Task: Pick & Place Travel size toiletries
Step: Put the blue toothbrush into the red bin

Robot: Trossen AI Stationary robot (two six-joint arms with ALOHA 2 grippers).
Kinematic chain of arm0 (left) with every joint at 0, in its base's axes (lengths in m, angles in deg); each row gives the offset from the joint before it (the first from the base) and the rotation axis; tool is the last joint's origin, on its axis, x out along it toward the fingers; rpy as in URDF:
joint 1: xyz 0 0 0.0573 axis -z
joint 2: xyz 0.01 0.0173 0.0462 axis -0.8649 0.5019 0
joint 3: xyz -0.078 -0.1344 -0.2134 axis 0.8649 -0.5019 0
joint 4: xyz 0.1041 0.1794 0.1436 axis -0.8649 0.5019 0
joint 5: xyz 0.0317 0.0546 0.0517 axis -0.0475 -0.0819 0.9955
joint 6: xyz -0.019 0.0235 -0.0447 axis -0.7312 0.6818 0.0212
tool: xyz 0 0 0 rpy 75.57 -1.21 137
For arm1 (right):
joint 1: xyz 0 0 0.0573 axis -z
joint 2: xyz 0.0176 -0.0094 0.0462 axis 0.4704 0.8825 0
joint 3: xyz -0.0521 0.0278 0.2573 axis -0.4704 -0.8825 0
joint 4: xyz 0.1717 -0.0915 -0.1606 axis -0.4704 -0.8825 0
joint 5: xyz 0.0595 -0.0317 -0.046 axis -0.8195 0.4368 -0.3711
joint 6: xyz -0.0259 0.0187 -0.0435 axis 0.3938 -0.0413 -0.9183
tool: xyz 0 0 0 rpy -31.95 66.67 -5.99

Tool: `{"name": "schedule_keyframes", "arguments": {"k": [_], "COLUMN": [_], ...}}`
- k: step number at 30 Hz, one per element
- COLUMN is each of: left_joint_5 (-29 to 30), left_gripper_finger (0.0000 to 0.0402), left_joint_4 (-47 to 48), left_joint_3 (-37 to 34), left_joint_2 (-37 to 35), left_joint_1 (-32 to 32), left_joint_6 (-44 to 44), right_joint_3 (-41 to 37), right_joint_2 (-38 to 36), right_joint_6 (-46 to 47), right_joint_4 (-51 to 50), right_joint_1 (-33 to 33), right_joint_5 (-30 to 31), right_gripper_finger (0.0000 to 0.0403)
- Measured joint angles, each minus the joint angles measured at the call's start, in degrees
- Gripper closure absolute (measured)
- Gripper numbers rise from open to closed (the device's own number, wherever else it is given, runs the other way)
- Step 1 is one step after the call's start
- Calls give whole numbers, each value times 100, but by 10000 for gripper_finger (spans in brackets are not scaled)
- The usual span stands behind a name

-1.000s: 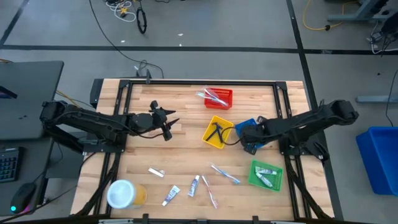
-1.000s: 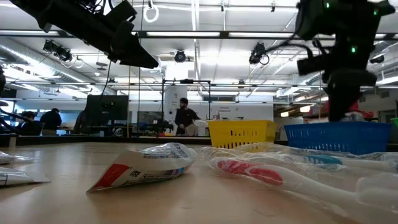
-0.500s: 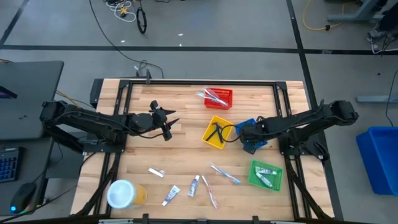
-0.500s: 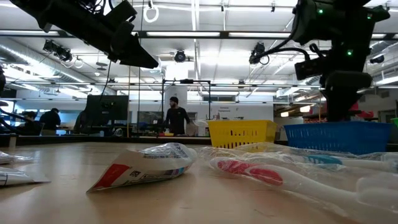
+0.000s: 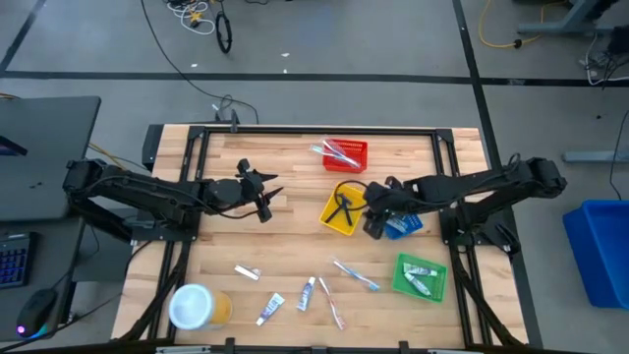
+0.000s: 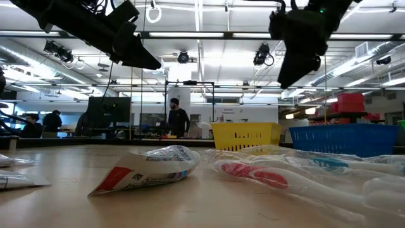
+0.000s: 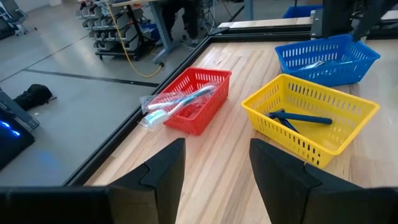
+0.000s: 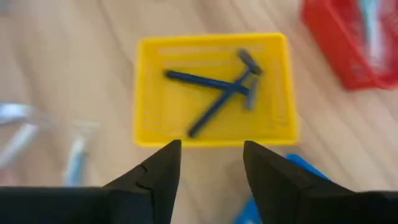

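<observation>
Right gripper point(image 5: 374, 218), fingers apart and empty, hovers between yellow tray point(image 5: 344, 209) and blue tray point(image 5: 405, 224), likely heading for loose toiletries point(image 5: 307, 292) at the near edge; left gripper point(image 5: 261, 193) waits open, mid-left.

The wooden table point(image 5: 295, 187) holds four baskets around two o'clock: red point(image 5: 346, 154), yellow point(image 5: 344, 209), blue point(image 5: 405, 224), green point(image 5: 421, 276). Small toiletries point(image 5: 307, 292) and a tub point(image 5: 195, 306) lie toward six and seven.
</observation>
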Motion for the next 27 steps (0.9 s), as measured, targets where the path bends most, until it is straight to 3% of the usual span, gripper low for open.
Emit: {"name": "schedule_keyframes", "arguments": {"k": [3,13,27], "left_joint_5": [-2,-305,-2389], "left_gripper_finger": [214,214,214], "left_joint_4": [2,37,46], "left_joint_3": [0,0,0], "left_joint_2": [0,0,0], "left_joint_1": [0,0,2], "left_joint_6": [-2,-417,-814], "right_joint_3": [0,-9,-11], "right_joint_2": [74,888,1726], "right_joint_6": [47,380,625], "right_joint_4": [262,891,1512], "right_joint_1": [-50,-803,-1240], "right_joint_5": [-371,-555,-642], "right_gripper_finger": [214,215,220]}}
